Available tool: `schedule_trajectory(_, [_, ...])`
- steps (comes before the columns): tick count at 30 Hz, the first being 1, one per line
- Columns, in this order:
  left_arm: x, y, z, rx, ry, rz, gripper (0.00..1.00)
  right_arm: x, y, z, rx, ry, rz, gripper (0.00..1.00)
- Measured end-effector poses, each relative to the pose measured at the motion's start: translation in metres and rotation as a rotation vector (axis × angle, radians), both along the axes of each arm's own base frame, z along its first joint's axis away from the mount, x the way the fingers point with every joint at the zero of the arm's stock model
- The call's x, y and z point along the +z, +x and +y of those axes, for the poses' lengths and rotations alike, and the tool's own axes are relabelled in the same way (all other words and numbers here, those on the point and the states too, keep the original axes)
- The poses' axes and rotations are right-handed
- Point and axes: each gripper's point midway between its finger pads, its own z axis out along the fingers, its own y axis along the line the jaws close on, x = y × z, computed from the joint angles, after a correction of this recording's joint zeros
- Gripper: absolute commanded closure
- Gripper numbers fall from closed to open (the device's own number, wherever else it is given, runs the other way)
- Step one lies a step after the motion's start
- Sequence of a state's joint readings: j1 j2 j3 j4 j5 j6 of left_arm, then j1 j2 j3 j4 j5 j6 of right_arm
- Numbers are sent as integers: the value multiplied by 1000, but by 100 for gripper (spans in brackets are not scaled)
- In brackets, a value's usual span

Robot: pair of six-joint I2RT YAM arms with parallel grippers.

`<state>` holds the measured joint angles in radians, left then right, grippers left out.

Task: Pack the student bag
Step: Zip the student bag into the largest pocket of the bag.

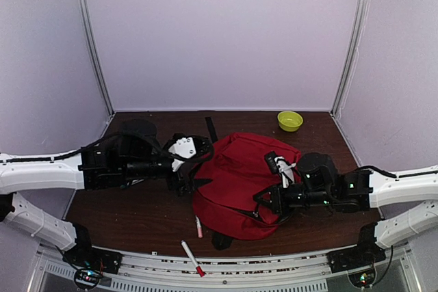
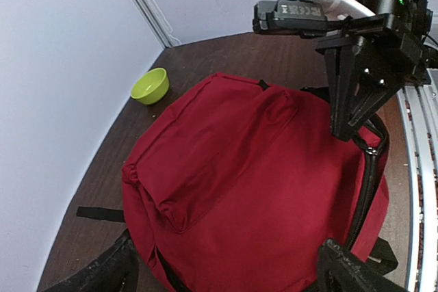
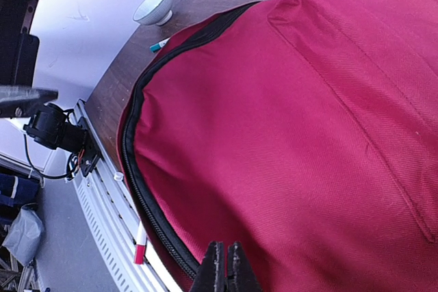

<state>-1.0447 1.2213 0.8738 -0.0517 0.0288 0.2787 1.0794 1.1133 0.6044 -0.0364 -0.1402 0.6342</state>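
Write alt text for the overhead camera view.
A large red fabric backpack lies on a dark wooden table, flanked by the left claw and right claw. A lime-green bowl sits behind it; two white markers lie in front.

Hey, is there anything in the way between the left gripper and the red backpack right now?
Nothing visible does. The left gripper faces the student bag with its jaws open, and no object lies between gripper and bag. The green bowl sits well off to one side.

Left end effector (image 2: 222, 273) agape, right (image 3: 224, 266) closed
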Motion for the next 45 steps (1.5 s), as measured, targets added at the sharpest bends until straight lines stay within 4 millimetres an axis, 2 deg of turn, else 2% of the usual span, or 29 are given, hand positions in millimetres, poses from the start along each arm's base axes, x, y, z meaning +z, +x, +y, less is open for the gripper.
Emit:
schedule_trajectory(2, [-3,-3,-4,-21,-6,25,2,0,2,-1,-9,-3,-3,100])
schedule_trajectory(9, [4,-19,-18,-120,-82,64,2,-1,4,-2,-31,10,10,100])
schedule_trajectory(16, [-23,-25,-32,-147,-38,90,8,-12,2,-5,-45,19,33,100])
schedule_trajectory(19, [-42,-31,-40,-173,9,100,17,-11,3,-4,-48,28,34,100])
schedule_trajectory(23, [-65,-48,-51,-247,77,132,19,-11,3,-4,-56,37,44,100])
schedule_trajectory(24, [-68,-54,-55,-273,90,135,21,-11,3,-4,-57,39,45,100])
schedule_trajectory(27, [-73,-69,-66,-337,119,144,37,-10,3,-3,-59,44,47,100])
schedule_trajectory(31, [-79,-78,-80,-401,156,161,45,-9,3,-4,-57,50,47,100])
schedule_trajectory(39, [-95,-83,-82,-440,224,192,41,-8,-2,-12,-67,76,55,100])
schedule_trajectory(45, [-102,-85,-80,-453,249,203,44,-3,-6,-22,-78,112,51,100])
